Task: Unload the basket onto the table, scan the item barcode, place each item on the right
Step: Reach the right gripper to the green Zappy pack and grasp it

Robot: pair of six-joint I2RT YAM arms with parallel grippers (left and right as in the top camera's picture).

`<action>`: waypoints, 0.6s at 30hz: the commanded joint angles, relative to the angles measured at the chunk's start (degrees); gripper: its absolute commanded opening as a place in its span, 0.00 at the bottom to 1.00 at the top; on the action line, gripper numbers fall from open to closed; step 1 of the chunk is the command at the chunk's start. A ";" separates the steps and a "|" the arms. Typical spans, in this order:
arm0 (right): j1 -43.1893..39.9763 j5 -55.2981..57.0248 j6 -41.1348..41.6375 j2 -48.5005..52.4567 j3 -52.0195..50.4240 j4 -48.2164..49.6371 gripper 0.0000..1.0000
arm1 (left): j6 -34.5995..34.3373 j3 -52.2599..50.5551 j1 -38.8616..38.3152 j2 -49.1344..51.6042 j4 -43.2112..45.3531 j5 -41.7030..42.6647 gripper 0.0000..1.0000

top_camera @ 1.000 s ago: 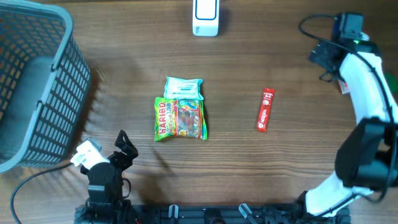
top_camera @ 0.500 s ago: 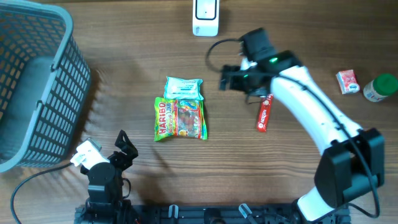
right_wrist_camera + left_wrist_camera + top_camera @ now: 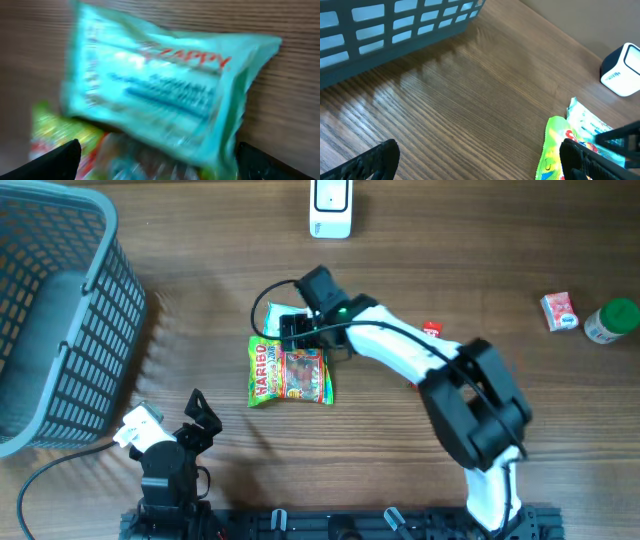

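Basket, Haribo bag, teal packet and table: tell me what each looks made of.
Basket: moulded plastic, matte grey-blue, judging by its uniform lattice walls.
Haribo bag: glossy printed plastic film, crinkled at the edges.
Teal packet: thin printed film, likely plastic; it looks wrinkled, though the view is blurred.
Table: matte wood-grain surface; whether solid wood or laminate cannot be told.

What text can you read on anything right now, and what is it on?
"HARIBO": on the gummy bag, running along its left edge in the overhead view.
"ZAPPY": red letters on the teal packet, blurred; the blue lines under it cannot be read.
Too small to read: the markings on the white scanner and the red box.
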 commanded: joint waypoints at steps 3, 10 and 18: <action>-0.55 5.46 2.58 1.18 3.93 0.52 1.00 | -0.33 0.02 0.20 -0.52 -0.20 0.04 1.00; -0.63 4.70 2.21 4.44 3.87 1.46 0.99 | -0.33 0.02 0.20 -0.52 -0.20 0.04 1.00; -0.74 -1.55 2.38 8.46 3.87 3.91 0.24 | -0.33 0.02 0.20 -0.52 -0.20 0.04 1.00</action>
